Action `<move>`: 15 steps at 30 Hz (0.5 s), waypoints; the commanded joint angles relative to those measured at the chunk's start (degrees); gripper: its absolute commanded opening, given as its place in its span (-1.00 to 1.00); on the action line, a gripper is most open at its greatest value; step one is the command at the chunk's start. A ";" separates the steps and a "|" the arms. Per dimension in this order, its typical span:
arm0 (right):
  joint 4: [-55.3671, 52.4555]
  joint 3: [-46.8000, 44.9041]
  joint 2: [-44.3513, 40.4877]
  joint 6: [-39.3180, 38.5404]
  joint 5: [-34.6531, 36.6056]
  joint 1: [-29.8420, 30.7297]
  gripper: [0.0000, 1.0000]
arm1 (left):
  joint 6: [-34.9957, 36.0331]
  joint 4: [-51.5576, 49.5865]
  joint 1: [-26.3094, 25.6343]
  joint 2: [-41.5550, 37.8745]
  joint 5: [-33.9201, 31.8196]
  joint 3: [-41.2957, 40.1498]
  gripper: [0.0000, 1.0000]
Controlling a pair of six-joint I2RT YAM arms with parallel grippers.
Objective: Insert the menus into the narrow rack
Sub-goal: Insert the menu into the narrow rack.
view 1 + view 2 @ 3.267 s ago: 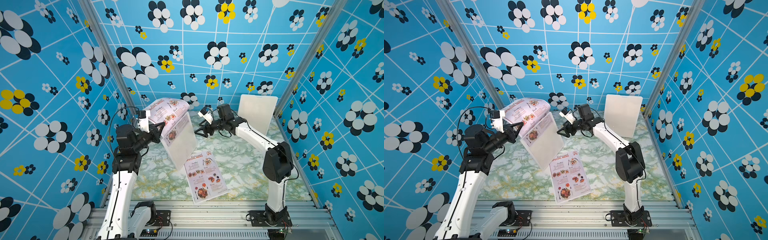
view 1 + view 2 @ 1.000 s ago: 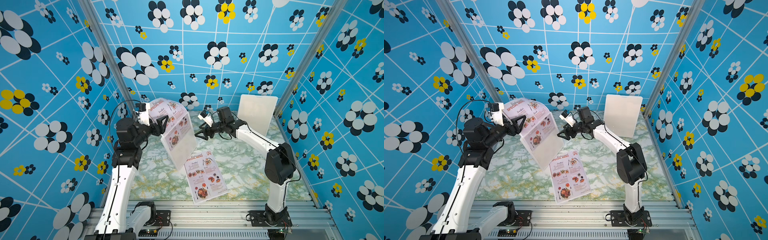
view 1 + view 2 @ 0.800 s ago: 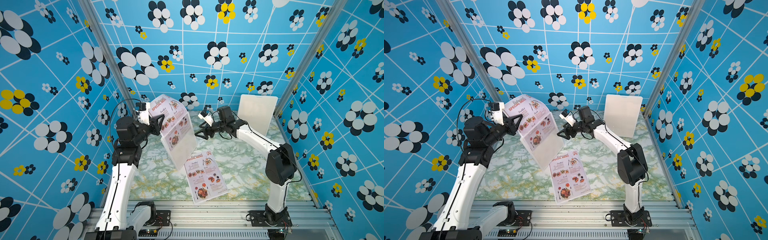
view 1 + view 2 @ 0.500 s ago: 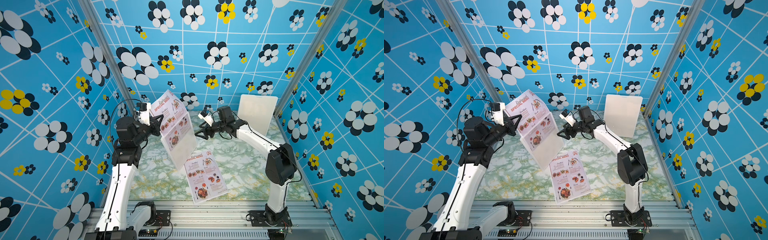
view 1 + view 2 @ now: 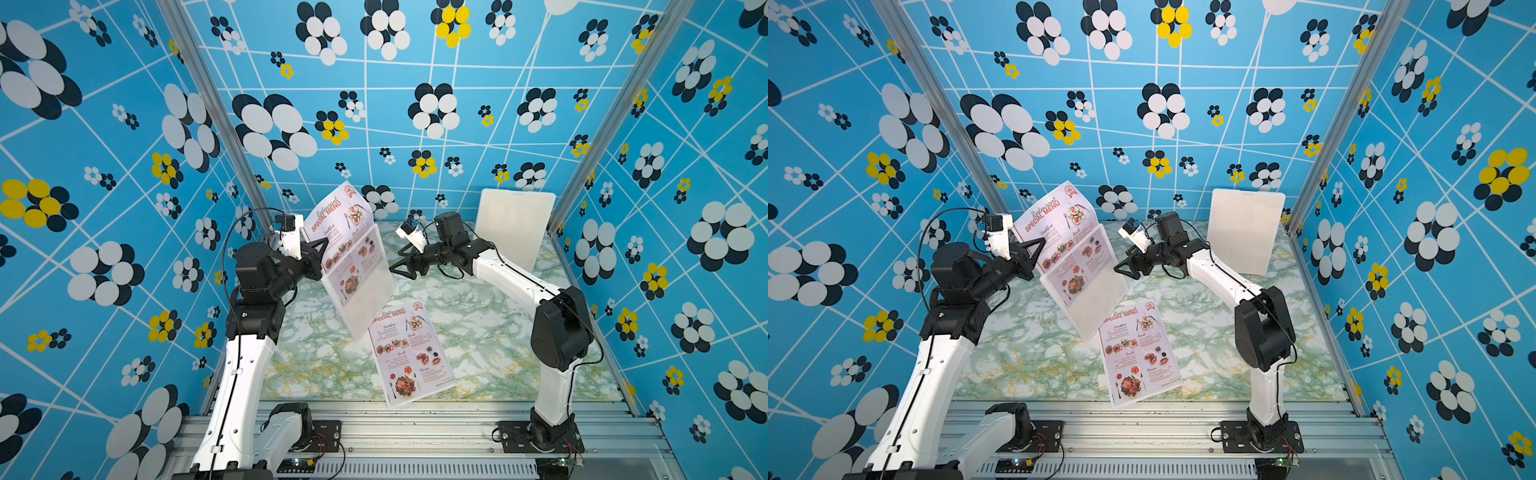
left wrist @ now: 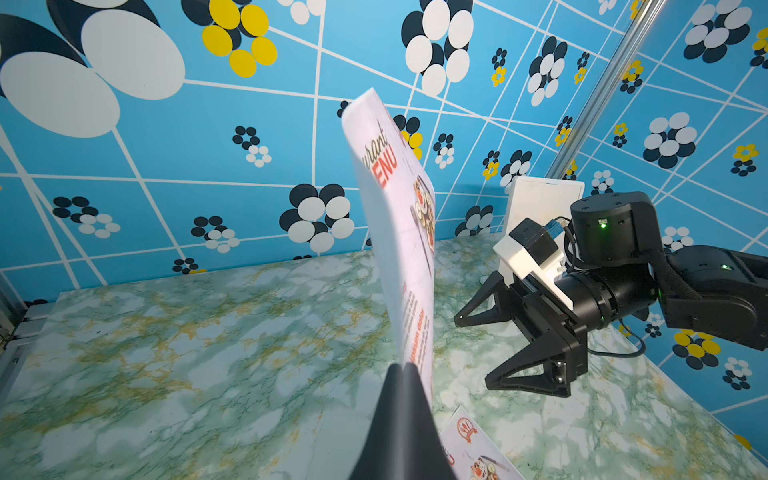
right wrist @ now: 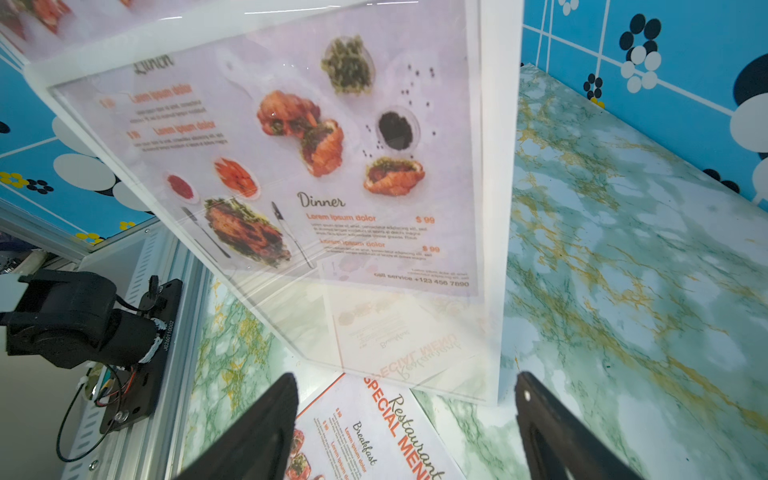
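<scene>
Walls: bright blue, white crossing lines, flower clusters in black and white, some yellow.
Tabletop: pale green-white marble, ochre veining.
Raised menu, flat menu: pale pink, red heading, dark script, small colour food photos.
Rack: clear, milky.
Back board: plain off-white.
Left arm, right arm: white and black.
Left hand, right hand: black.

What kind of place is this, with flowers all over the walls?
Probably a robot test booth, not a restaurant: two robot arms bolted to an aluminium rail, printed flower panels boxing in a marble-look tabletop, and menus as props.
</scene>
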 commanded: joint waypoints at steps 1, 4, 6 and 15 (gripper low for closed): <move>0.37 -0.43 -1.88 -0.37 0.63 0.65 0.68 | -1.09 1.73 -0.43 -1.49 0.43 -1.72 -1.00; 0.39 -0.57 -1.97 -0.43 0.60 0.66 0.68 | -1.47 2.11 -0.85 -2.23 0.25 -3.04 -1.00; 0.44 -0.62 -1.97 -0.34 0.53 0.66 0.68 | -1.99 2.70 -1.27 -2.77 -0.05 -4.19 -1.00; 0.60 -1.56 -2.87 -0.45 0.98 0.74 0.68 | -0.16 1.78 -2.37 -1.22 -1.83 -0.20 -0.20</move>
